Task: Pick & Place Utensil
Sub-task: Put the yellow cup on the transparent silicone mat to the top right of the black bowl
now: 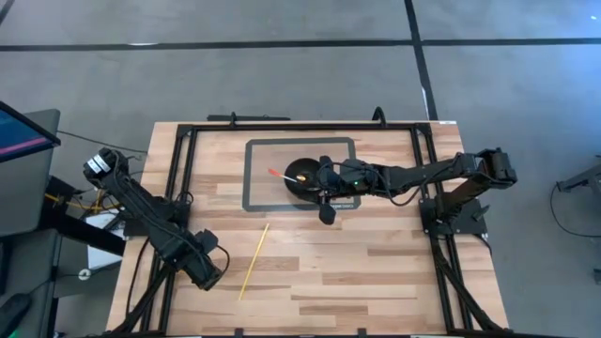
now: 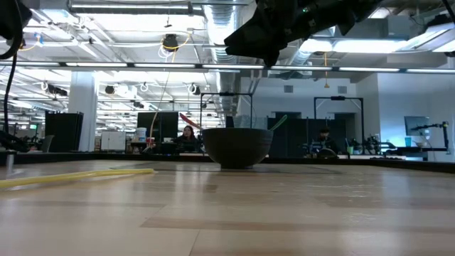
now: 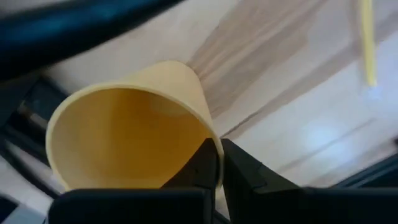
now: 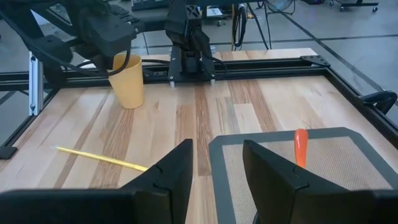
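Note:
A black bowl (image 1: pixel 299 173) (image 2: pixel 237 148) stands on a grey-edged mat (image 1: pixel 252 188). An orange-tipped utensil (image 1: pixel 275 174) (image 4: pixel 300 147) leans out over the bowl's rim, and a green one (image 2: pixel 277 122) also sticks up from the bowl. A thin yellow stick (image 1: pixel 254 261) (image 4: pixel 102 158) lies flat on the wood. My right gripper (image 4: pixel 216 171) (image 2: pixel 269 57) hovers open above the bowl, touching nothing. My left gripper (image 3: pixel 221 171) (image 1: pixel 208 269), near the table's near-left corner, is shut on a yellow cup (image 3: pixel 127 134) (image 4: pixel 127 79). My left gripper holds the yellow cup by its rim (image 3: pixel 213 144), one finger (image 3: pixel 202 167) inside the cup and one outside, pinching the wall. In the right wrist view the fingers come from above and the cup is upright, its base (image 4: pixel 132 104) at table level.
Black frame rails (image 1: pixel 183 169) run along the table's left, right and far sides. The left arm's base (image 4: pixel 186 53) stands beside the cup. Bare wood (image 1: pixel 376 272) lies between the mat and the near edge. People sit far off in the room behind (image 2: pixel 188 135).

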Controlling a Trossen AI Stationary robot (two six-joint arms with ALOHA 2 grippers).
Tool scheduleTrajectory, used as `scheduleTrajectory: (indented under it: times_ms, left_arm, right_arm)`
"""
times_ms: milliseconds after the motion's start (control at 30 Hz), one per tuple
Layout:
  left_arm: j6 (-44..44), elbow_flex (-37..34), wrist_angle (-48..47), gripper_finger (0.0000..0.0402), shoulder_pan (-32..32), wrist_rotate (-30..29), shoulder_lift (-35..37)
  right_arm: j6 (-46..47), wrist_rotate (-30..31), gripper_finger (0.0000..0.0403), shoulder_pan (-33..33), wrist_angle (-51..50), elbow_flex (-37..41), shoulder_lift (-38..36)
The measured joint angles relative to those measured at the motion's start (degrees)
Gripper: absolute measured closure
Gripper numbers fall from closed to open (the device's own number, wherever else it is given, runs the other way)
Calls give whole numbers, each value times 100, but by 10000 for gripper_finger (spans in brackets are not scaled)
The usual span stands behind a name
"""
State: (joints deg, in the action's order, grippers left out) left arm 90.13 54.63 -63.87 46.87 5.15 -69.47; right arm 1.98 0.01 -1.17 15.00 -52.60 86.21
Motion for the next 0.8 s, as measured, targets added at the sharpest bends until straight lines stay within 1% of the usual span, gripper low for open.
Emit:
scheduleTrajectory:
  times_ms: [133,267,333,500,800]
  left_arm:
    - [-604,100,515,389,-118,-167,4]
    - [-1217,436,606,393,-539,-442,-6]
    - [-1818,643,635,394,-773,-674,-6]
    - [-3419,1098,659,393,-1518,-918,-6]
    - [-5439,1220,561,392,-2810,-904,-6]
  right_arm:
    - [-1,0,269,0,0,0,0]
    - [-1,0,270,0,0,0,0]
    - [-1,0,270,0,0,0,0]
    - [0,0,270,0,1,0,0]
    - [-1,1,269,0,2,0,0]
